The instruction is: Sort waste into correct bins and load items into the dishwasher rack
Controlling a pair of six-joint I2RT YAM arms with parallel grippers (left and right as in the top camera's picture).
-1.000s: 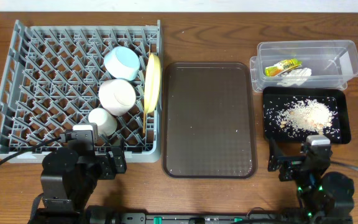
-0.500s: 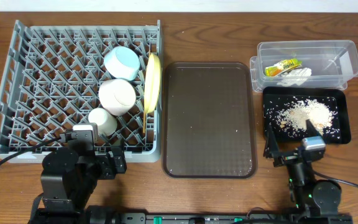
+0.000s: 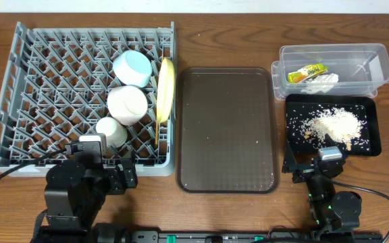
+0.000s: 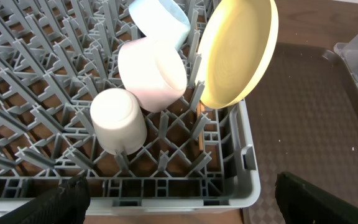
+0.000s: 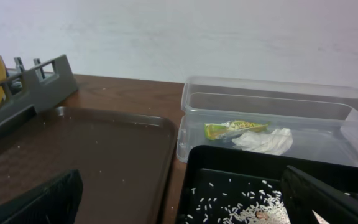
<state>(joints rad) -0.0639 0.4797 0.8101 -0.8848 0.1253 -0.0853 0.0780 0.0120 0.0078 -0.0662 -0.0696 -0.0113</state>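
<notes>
The grey dishwasher rack (image 3: pixel 5 88) holds a light blue bowl (image 3: pixel 132 67), a white-pink bowl (image 3: pixel 127 103), a small white cup (image 3: pixel 111 131), an upright yellow plate (image 3: pixel 165 89) and wooden chopsticks (image 4: pixel 200 134). A yellow-green wrapper (image 3: pixel 306 71) and crumpled white piece (image 3: pixel 323 82) lie in the clear tub (image 3: pixel 377 64). Rice scraps (image 3: pixel 333 125) cover the black tray (image 3: pixel 377 138). My left gripper (image 4: pixel 179 205) is open and empty at the rack's near right corner. Open and empty too, my right gripper (image 5: pixel 185 205) hovers at the black tray's near left corner.
A large dark brown serving tray (image 3: pixel 227 128) lies between the rack and the bins, with a few rice specks on it. Both arm bases sit along the table's front edge. A pale wall stands behind the table.
My right arm has moved slightly away from the front edge and shifted slightly left, its gripper still open. The left arm has not moved.
</notes>
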